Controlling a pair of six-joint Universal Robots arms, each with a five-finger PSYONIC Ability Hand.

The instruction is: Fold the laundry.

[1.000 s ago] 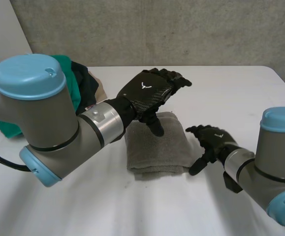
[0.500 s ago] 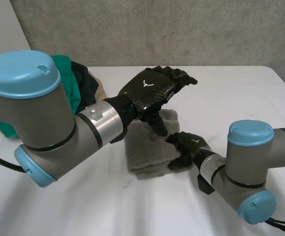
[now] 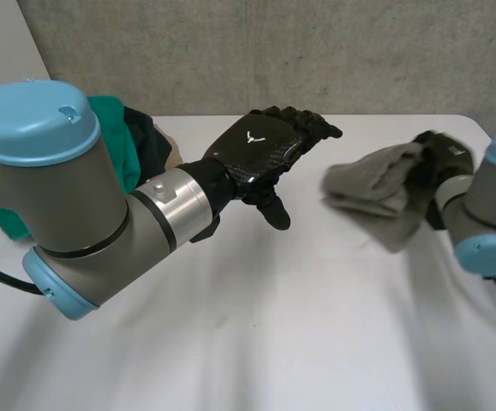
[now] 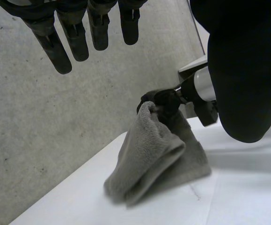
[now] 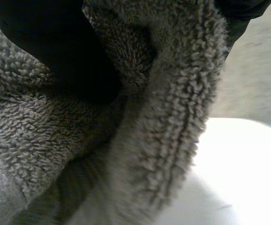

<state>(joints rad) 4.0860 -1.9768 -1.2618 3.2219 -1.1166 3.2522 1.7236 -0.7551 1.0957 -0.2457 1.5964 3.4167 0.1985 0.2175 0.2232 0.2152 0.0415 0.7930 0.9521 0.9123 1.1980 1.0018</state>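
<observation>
Right hand (image 3: 443, 152) pinches the folded grey towel (image 3: 372, 181) by its top edge, cloth sagging beneath it toward the bench (image 3: 256, 334) (soft, limp, probably light: best gripped through all layers), while left hand (image 3: 265, 158) hovers spread, empty.

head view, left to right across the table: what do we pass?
In order: pile of clothes → left hand, open and holding nothing → grey towel → right hand, shut on the towel's edge.
</observation>
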